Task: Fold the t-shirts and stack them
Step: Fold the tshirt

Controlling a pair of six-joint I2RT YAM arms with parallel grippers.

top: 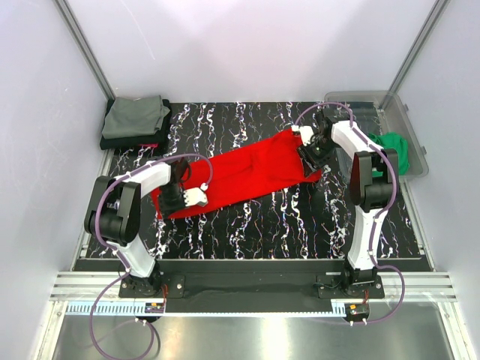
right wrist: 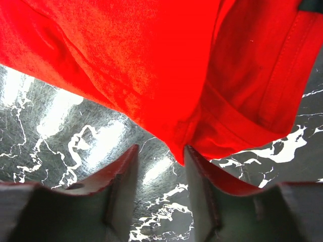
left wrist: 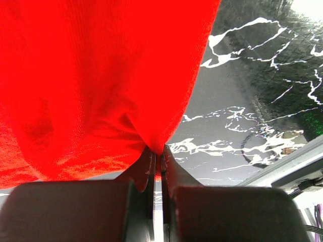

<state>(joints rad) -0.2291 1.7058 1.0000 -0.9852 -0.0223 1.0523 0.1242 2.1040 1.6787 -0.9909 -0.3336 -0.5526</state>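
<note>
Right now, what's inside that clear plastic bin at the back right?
A green t-shirt, crumpled at the near end of the clear bin. The right arm covers part of it, and anything under the cloth is hidden.

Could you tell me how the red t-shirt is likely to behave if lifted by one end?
Probably floppy: the red t-shirt gathers into creases where the left gripper pinches it. It would likely sag between holds, as it lies limp and wrinkled on the table. The matt knit looks unlikely to slip.
</note>
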